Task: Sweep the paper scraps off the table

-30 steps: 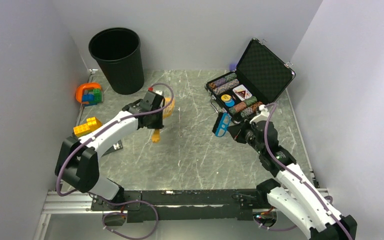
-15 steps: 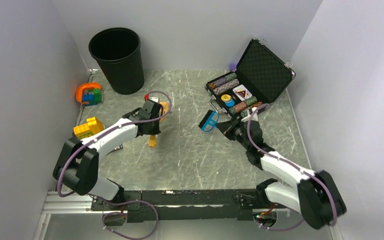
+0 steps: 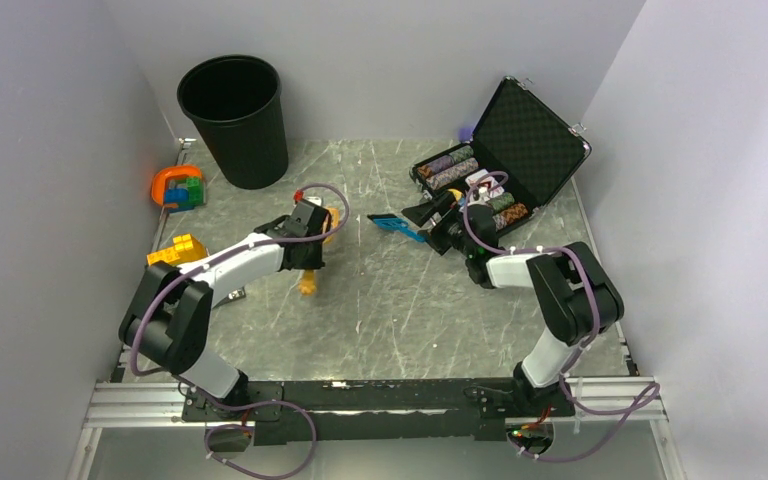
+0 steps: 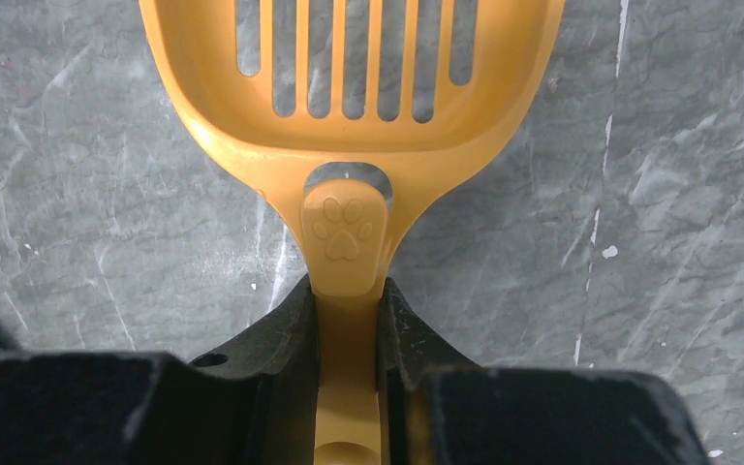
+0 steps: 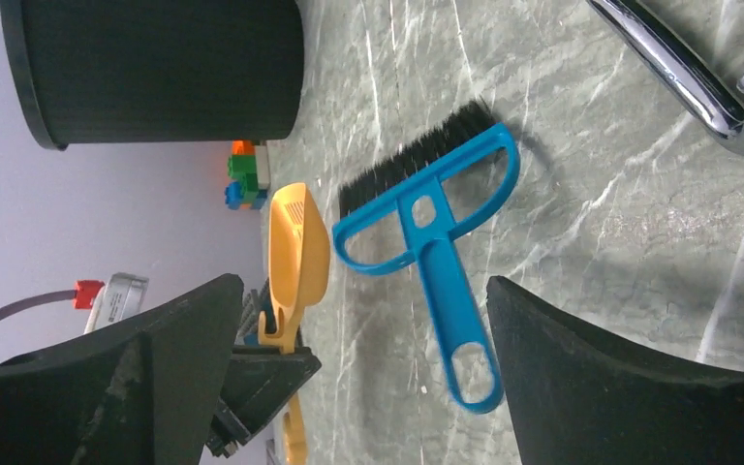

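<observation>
Pose: left arm reaches from its near-left base toward table ctr, forearm low over the table [image 3: 390,300]. The left gripper [image 4: 346,310] is pinched on the handle of an orange slotted scoop [image 4: 344,237], paw print just past the fingers. Scoop head points far, w/ its handle end sticking out on the near side. Right arm is folded tight, elbow up on the right, wrist low and aimed left. The right gripper [image 3: 425,220] is spread wide, nothing between its fingers and no contact w/ the blue brush [image 5: 426,232]. Brush is tilted up on its edge just ahead of the fingers, black bristles to the left, handle toward the gripper.

Vs. 1 s ago: the right gripper then clamped the brush and held it up off the table, arm stretched out from the near-right corner. Now the brush is down and released, further left and far, and the elbow has pulled in. Left arm has lowered toward the table, same grip on the scoop.

Count: 1 scoop, 1 brush, 1 black bin [image 3: 230,120] at far left, 1 open black case [image 3: 535,135] at far right w/ rows of chips (partly hidden by the right gripper, no count). Toy bricks: 2 groups at the left edge, an orange arch w/ green and blue bricks [image 3: 178,187] and a yellow brick [image 3: 175,250].
</observation>
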### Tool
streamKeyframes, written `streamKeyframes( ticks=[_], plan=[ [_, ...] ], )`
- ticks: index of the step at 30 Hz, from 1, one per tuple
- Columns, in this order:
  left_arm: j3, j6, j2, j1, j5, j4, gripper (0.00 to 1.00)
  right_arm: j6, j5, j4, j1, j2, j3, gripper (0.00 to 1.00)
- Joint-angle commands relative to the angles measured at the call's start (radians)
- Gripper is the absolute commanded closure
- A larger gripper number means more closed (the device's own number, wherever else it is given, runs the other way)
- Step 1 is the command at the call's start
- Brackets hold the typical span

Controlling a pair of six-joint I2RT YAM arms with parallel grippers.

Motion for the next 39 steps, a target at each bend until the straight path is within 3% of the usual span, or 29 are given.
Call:
streamKeyframes(
  ticks=[1, 12, 13, 16, 17, 18, 24, 27, 34, 39],
  plan=[
    [0.056, 0.016, 0.015, 0.004, 0.005, 0.036, 1.00, -0.024, -0.004, 0.027, -0.009, -0.053, -0.007, 0.00],
    [0.127, 0.027, 0.106, 0.005, 0.066, 0.034, 0.98, -0.347, 0.153, -0.361, -0.025, -0.466, -0.064, 0.00],
    [0.139, 0.013, 0.116, 0.004, 0.052, 0.015, 0.89, -0.378, 0.164, -0.388, -0.025, -0.510, -0.072, 0.00],
    [0.143, 0.001, 0.113, 0.004, 0.024, 0.008, 0.27, -0.457, 0.196, -0.483, -0.023, -0.629, -0.085, 0.00],
    [0.133, -0.002, 0.097, 0.004, 0.018, 0.012, 0.11, -0.486, 0.209, -0.517, -0.025, -0.665, -0.088, 0.00],
    [0.123, 0.001, 0.077, 0.004, 0.017, 0.021, 0.03, -0.500, 0.222, -0.551, -0.025, -0.700, -0.092, 0.00],
    [0.114, 0.020, -0.109, -0.019, 0.006, -0.091, 0.01, -0.608, 0.314, -0.796, -0.025, -0.898, -0.077, 0.00],
    [0.095, 0.023, -0.280, -0.064, -0.040, -0.134, 0.01, -0.648, 0.338, -0.920, -0.025, -0.987, -0.032, 0.00],
    [-0.169, -0.018, -0.684, -0.087, -0.074, 0.048, 0.01, -0.683, 0.403, -1.075, -0.025, -1.139, 0.039, 0.00],
    [-0.323, -0.038, -0.865, -0.088, -0.117, 0.105, 0.01, -0.695, 0.415, -1.079, -0.025, -1.214, -0.016, 0.00]
  ],
)
